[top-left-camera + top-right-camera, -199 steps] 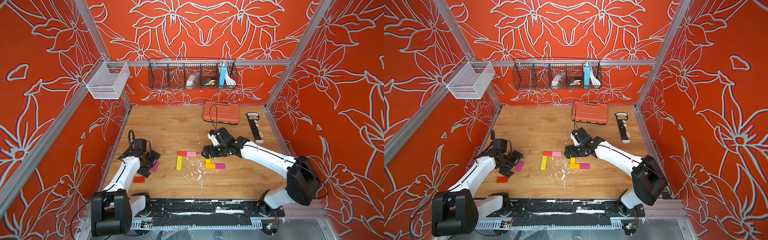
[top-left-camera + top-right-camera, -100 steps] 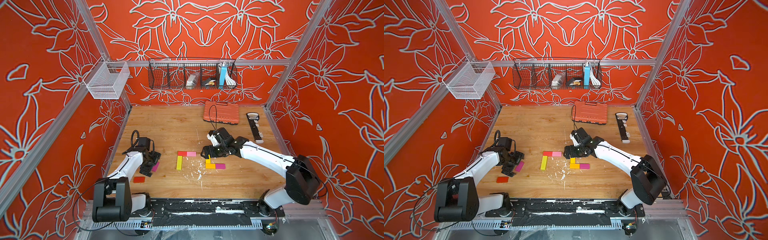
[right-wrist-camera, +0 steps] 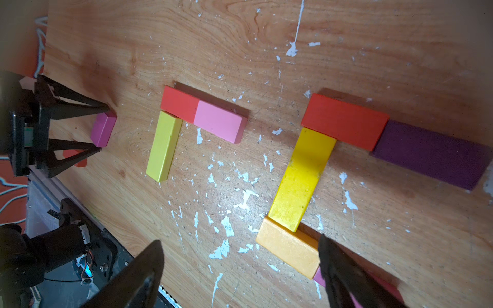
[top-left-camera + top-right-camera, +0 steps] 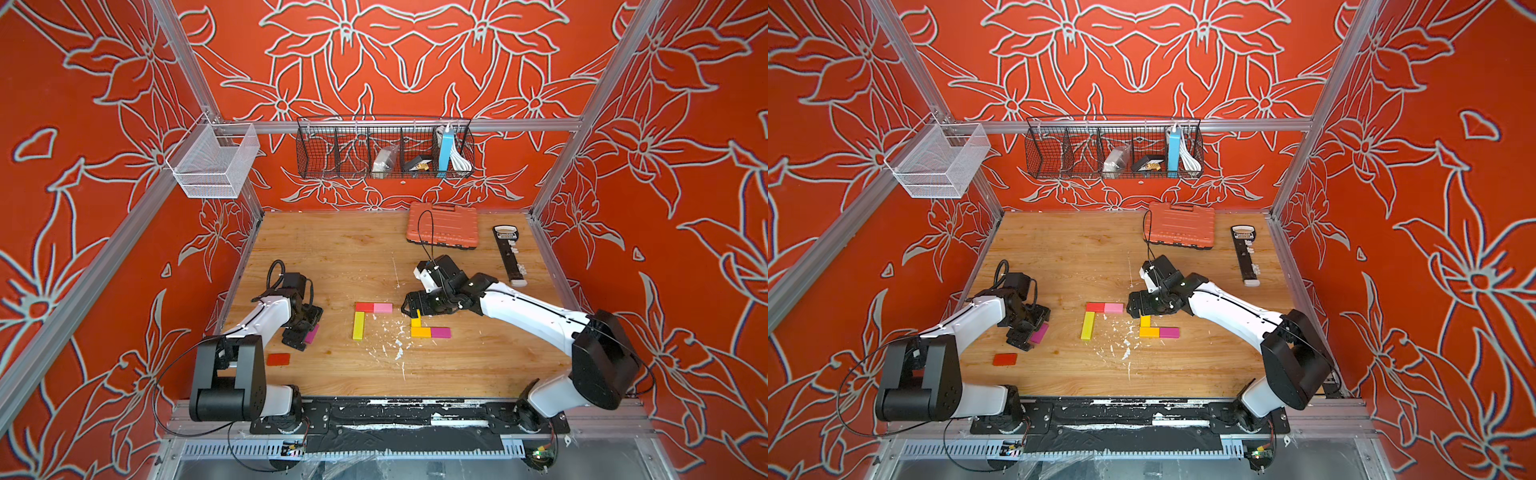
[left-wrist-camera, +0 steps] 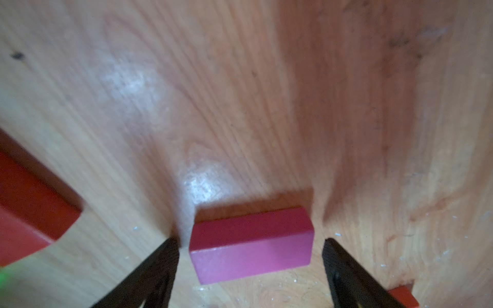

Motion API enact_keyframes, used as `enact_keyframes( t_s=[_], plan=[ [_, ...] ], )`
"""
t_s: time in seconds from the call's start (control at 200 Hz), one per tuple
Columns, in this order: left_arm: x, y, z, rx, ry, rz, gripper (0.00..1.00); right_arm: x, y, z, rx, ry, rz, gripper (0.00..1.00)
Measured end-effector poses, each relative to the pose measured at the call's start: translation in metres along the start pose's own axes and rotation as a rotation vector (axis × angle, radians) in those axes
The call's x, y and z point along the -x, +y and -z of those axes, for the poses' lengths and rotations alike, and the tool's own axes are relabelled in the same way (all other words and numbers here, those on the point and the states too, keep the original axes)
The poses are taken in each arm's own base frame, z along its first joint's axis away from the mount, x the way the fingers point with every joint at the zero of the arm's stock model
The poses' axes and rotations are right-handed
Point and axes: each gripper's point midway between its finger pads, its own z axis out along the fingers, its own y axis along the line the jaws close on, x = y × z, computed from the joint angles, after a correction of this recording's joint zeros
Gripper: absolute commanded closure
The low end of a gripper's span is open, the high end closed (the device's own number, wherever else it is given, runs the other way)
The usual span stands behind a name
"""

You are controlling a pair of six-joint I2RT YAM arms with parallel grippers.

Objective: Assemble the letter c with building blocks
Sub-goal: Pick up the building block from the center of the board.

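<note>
A long lime-yellow bar (image 4: 358,325) is lying flat near the middle of the scuffed wooden surface (image 4: 353,257), and the other pieces are being placed from it. A red flat block (image 4: 364,307) is touching the bar's far end, and a pale pink block (image 4: 382,307) is butting against that red one on the right arm's side, so the three are forming a corner. Well apart from the bar on the left arm's side, a small magenta block (image 4: 1039,333) is lying flat. The left tool (image 5: 249,240) is standing over it with its black fingers (image 5: 160,266) spread, one at each short end. The left wrist view is showing a thin strip of wood at both ends, so nothing is being gripped. A loose red block (image 4: 278,359) is lying beyond that, farther from the bar and closer to the robot's base. On the bar's right-arm side a second group is sitting. It is made up of a brighter yellow bar (image 3: 301,181), an orange-red block (image 3: 344,122) and a dark purple block (image 3: 429,154) at its far end, and an orange block (image 3: 286,250) and a second magenta block (image 4: 440,332) at its near end. The right tool (image 3: 240,242) is hovering over this group with its fingers wide apart, holding nothing.
</note>
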Motion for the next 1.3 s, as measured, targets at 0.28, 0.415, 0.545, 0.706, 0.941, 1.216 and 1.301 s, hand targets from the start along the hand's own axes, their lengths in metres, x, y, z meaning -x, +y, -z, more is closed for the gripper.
enact_keyframes(
  t_s=[0.28, 0.415, 0.545, 0.706, 0.941, 1.216, 1.301],
  plan=[
    [-0.001, 0.0, -0.002, 0.009, -0.007, -0.012, 0.26, 0.0, 0.0, 0.001, -0.001, -0.003, 0.001, 0.07],
    [0.0, -0.001, -0.002, 0.007, -0.01, -0.015, 0.31, 0.001, -0.001, 0.002, -0.006, -0.009, 0.002, 0.07],
    [-0.001, -0.002, -0.001, -0.001, -0.013, -0.027, 0.38, 0.001, -0.001, 0.003, -0.006, -0.009, 0.002, 0.07],
    [-0.002, -0.006, 0.002, -0.023, -0.02, -0.099, 0.4, 0.0, -0.001, 0.003, -0.008, -0.006, 0.001, 0.07],
    [-0.02, -0.032, 0.028, -0.123, -0.02, -0.367, 0.42, -0.001, -0.001, 0.004, -0.011, -0.004, 0.0, 0.07],
    [-0.087, -0.048, 0.065, -0.229, -0.02, -0.791, 0.42, 0.001, -0.003, 0.012, -0.029, -0.022, -0.002, 0.07],
    [-0.108, -0.042, 0.065, -0.215, -0.012, -0.895, 0.42, 0.001, -0.004, 0.014, -0.032, -0.027, -0.007, 0.07]
  ],
)
